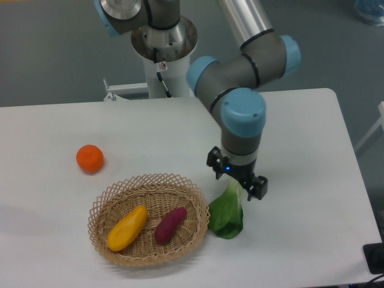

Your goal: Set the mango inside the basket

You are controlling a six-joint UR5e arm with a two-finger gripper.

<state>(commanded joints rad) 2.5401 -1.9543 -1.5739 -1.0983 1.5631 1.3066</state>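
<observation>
The mango (pixel 127 228), yellow shading to orange at one end, lies inside the wicker basket (pixel 99 207), in its left half. A purple-red sweet potato (pixel 170 224) lies beside it in the right half. My gripper (pixel 236 180) hangs to the right of the basket, high over the white stem end of a leafy green vegetable (pixel 227 217) that lies on the table against the basket's right rim. The jaws stand spread apart well above the stem, and nothing is gripped. The gripper is well clear of the mango.
A round orange fruit (pixel 90 158) sits on the white table (pixel 312 138) to the upper left of the basket. The arm's base stands at the back edge. A dark object (pixel 375 258) sits at the table's front right corner.
</observation>
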